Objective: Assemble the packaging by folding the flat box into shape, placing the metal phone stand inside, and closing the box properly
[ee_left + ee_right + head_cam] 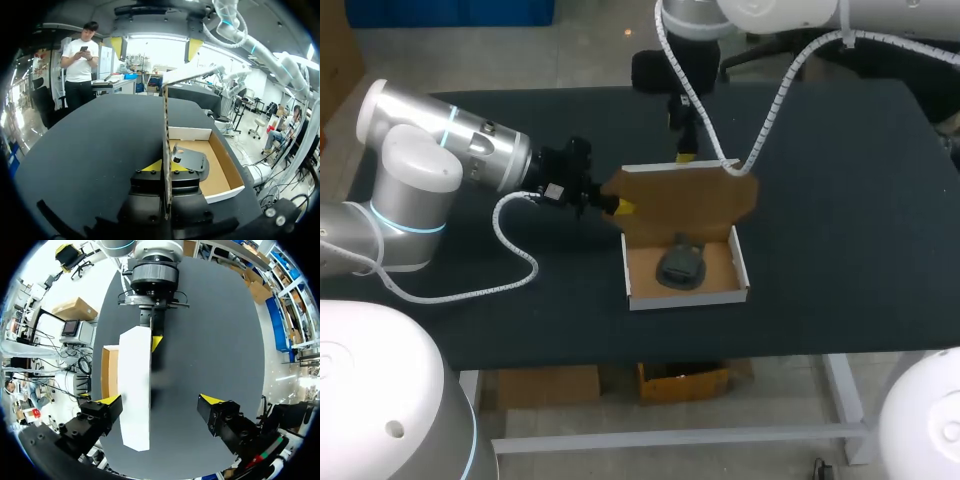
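The dark metal phone stand (680, 265) lies inside the open white-and-brown cardboard box (688, 295), whose upright brown lid flap (685, 195) the left gripper (166, 167) pinches at its side edge, while the right gripper (161, 400) hangs at the box's far side, fingers spread, grasping nothing.

readable text: none in any view.
box (686, 297): brown and white cardboard at the centre of the head view, no print legible on it.
left gripper (623, 207): a small pale patch on its black body, centre left of the head view, too small to read.
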You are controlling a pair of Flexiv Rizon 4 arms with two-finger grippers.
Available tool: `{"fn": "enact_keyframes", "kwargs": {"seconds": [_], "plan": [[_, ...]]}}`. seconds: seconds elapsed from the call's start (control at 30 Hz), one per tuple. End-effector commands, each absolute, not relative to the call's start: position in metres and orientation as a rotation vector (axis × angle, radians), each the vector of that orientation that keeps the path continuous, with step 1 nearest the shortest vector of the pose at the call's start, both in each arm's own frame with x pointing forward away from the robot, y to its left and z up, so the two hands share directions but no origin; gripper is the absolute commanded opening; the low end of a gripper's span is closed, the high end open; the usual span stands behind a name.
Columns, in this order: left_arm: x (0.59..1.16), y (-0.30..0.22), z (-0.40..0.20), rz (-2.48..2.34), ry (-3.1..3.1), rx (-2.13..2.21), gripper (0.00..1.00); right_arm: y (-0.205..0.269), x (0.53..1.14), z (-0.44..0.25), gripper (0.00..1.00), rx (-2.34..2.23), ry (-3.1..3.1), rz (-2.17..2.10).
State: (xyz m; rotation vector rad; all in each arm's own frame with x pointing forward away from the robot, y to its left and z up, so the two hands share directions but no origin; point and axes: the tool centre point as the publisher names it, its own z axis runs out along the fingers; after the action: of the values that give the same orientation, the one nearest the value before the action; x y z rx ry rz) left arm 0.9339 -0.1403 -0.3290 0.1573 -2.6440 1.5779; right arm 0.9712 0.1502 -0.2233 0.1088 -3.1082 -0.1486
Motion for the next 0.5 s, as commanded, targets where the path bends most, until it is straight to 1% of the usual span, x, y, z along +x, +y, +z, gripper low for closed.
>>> {"fn": "enact_keyframes", "kwargs": {"seconds": [0.03,0.5], "plan": [[0.9340,-0.1404,-0.3310,1.578,-2.642,0.155,0.00,0.1398,0.9706,-0.2171,1.00,0.063,-3.127,-0.194],[0.9340,-0.1404,-0.3310,1.578,-2.642,0.155,0.00,0.1366,0.9760,-0.2109,1.00,0.055,-3.134,-0.220]]}}
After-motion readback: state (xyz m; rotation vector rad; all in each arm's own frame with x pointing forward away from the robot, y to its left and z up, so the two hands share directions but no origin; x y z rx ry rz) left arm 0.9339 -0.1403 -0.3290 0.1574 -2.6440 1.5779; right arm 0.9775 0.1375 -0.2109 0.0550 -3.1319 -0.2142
